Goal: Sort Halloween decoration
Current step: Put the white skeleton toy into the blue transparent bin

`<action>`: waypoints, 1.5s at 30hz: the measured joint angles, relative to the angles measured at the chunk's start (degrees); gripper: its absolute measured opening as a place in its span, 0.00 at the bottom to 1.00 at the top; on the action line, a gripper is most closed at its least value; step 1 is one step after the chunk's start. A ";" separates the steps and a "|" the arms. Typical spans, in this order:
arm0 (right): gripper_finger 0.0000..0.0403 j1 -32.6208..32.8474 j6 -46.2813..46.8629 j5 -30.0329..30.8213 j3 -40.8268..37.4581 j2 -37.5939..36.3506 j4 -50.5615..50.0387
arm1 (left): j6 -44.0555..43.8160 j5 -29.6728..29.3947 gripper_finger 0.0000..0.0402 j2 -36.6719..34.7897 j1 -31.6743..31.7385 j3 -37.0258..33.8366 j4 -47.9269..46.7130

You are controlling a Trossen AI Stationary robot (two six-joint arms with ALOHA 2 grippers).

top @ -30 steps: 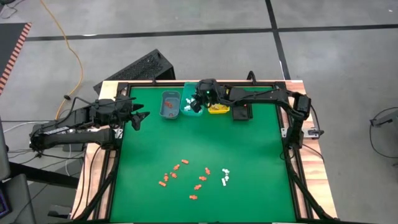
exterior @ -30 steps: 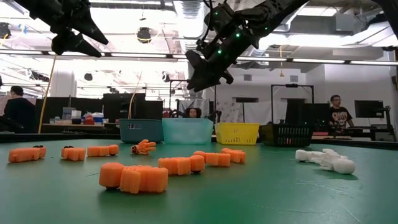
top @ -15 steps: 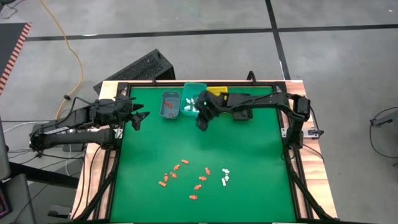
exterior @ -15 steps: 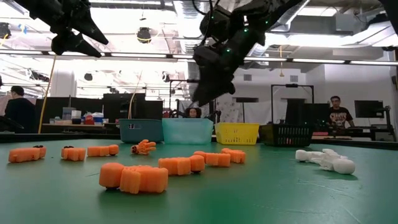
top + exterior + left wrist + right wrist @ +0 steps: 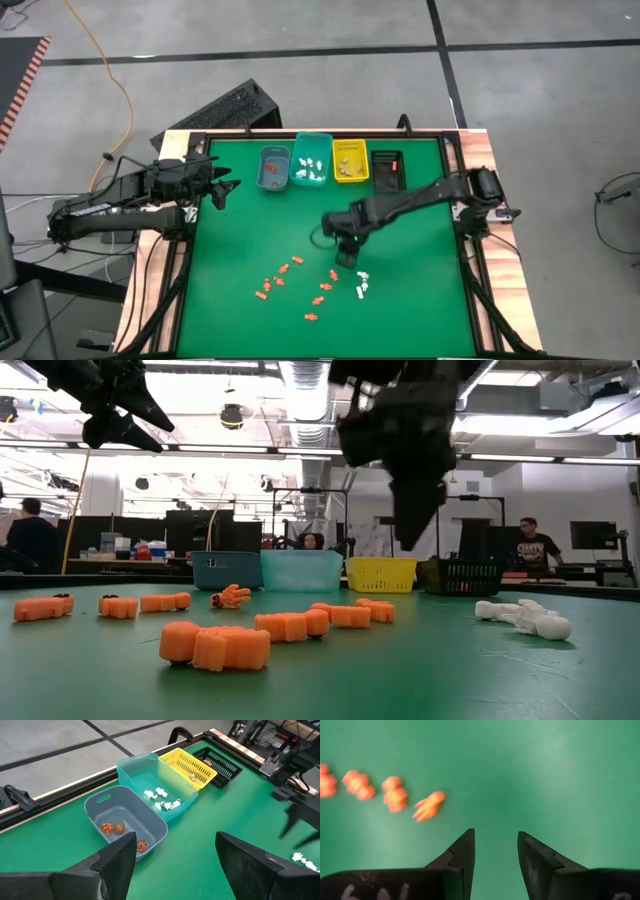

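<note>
The Halloween decoration lies loose on the green table: several orange pieces (image 5: 295, 285) near the front, with white pieces (image 5: 361, 283) to their right. My right gripper (image 5: 346, 255) hangs open over the mat just behind them, pointing steeply down, with nothing between its fingers (image 5: 495, 845). In its wrist view the nearest orange piece (image 5: 429, 806) lies off to one side of the fingers. My left gripper (image 5: 232, 190) waits open and raised at the table's left edge (image 5: 176, 840).
Four small bins stand in a row at the far edge: blue-grey (image 5: 274, 168) with orange pieces, teal (image 5: 311, 160) with white pieces, yellow (image 5: 350, 162) and black (image 5: 387, 170). Bare green mat lies between bins and pieces. People stand in the room behind.
My right gripper has swung from above the teal bin toward the table's near edge and downward, tipping from a shallow slant to point steeply down. It now hangs over the mat just behind the loose pieces. No piece has moved.
</note>
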 joint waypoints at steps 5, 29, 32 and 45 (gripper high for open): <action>0.35 7.24 7.10 6.27 -0.75 -0.02 -0.13 | 0.00 0.36 0.65 -0.01 -0.02 0.00 0.00; 0.35 18.68 23.79 13.71 -13.47 -0.04 8.20 | -0.20 0.43 0.65 -0.01 -0.01 0.00 0.02; 0.35 17.62 22.33 13.64 -14.36 -0.11 9.97 | -0.37 0.43 0.65 0.01 0.00 0.00 0.04; 0.18 13.15 21.88 10.15 -16.06 -0.28 10.73 | -1.76 0.43 0.65 0.01 0.00 0.00 0.04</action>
